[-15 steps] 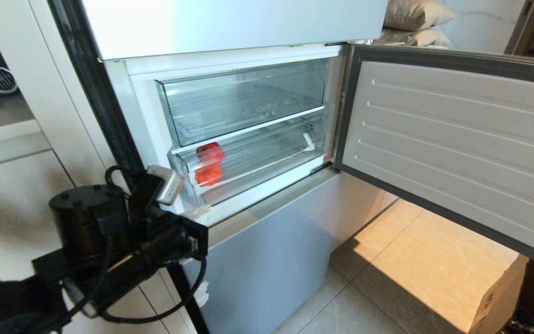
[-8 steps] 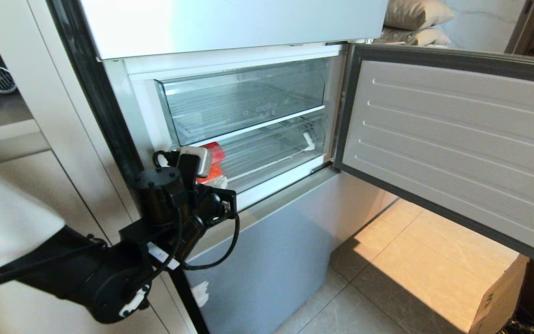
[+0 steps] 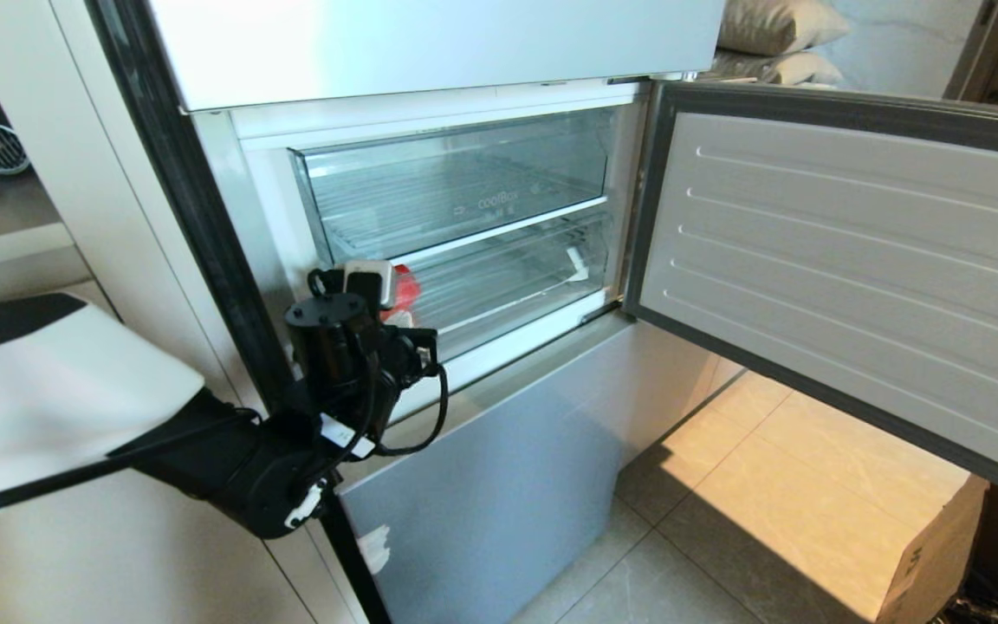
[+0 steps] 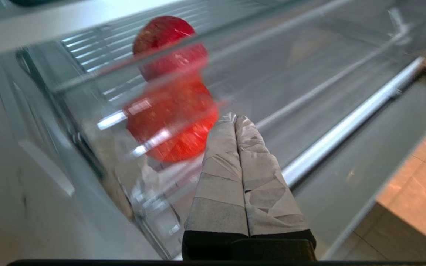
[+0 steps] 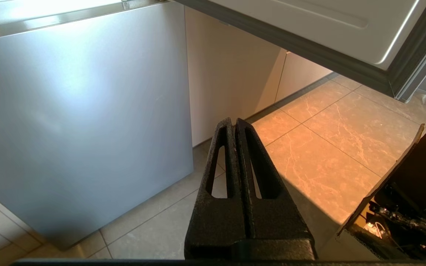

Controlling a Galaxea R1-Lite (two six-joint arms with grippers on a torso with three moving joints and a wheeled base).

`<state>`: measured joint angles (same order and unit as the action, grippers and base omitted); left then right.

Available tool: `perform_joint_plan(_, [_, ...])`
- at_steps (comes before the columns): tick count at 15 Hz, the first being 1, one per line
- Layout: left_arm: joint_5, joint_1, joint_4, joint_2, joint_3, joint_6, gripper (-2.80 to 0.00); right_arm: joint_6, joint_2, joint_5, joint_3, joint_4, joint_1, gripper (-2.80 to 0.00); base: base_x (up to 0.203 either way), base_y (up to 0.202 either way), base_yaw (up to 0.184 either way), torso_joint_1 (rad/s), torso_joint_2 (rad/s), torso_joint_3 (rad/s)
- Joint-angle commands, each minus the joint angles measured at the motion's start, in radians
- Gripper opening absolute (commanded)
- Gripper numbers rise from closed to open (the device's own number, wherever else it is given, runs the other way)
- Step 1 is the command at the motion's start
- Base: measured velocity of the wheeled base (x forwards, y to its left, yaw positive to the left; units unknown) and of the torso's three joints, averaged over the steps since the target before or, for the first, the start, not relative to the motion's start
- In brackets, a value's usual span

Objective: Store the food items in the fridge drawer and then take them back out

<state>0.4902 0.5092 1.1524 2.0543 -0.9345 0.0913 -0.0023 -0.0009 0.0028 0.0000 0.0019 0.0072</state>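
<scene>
Left wrist view has our left gripper (image 4: 236,119) pinched shut and empty at the drawer (image 4: 154,207) front, tomato (image 4: 172,125) inside behind the clear wall. We'd press the front squarely, push slow. Right gripper (image 5: 234,122) shut, parked.

A glossy red-orange tomato (image 4: 172,125) is glowing behind the clear fridge drawer (image 4: 309,111); grey-taped fingers (image 4: 257,177) are showing pale against silver fridge panels (image 3: 499,485) and beige marbled floor tiles (image 5: 331,147).
</scene>
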Motion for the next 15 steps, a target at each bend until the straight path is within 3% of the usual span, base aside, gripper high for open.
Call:
perform_joint_plan(1, [0.005,-0.036,-0.005,0.028,-0.039,0.002,-2.8,-0.001,0.001,0.0,0.0,0.001,0.0,-2.8,0.0,0.0,0.0,0.0,0.0,0.0])
perform_joint_plan(8, [-0.003,-0.087,-0.016,0.05,-0.087,0.002,-2.8,0.002,0.001,-0.001,0.0,0.0,-0.003,-2.8,0.0,0.0,0.0,0.0,0.0,0.0])
perform_joint_plan(11, [-0.006,-0.038,-0.014,-0.083,-0.025,0.001,-2.8,0.002,0.001,-0.001,0.0,0.001,-0.003,-2.8,0.0,0.0,0.0,0.0,0.0,0.0])
perform_joint_plan(15, [-0.044,0.067,-0.019,-0.377,0.15,0.002,-2.8,0.001,0.001,0.0,0.0,0.0,-0.001,-2.8,0.0,0.0,0.0,0.0,0.0,0.0])
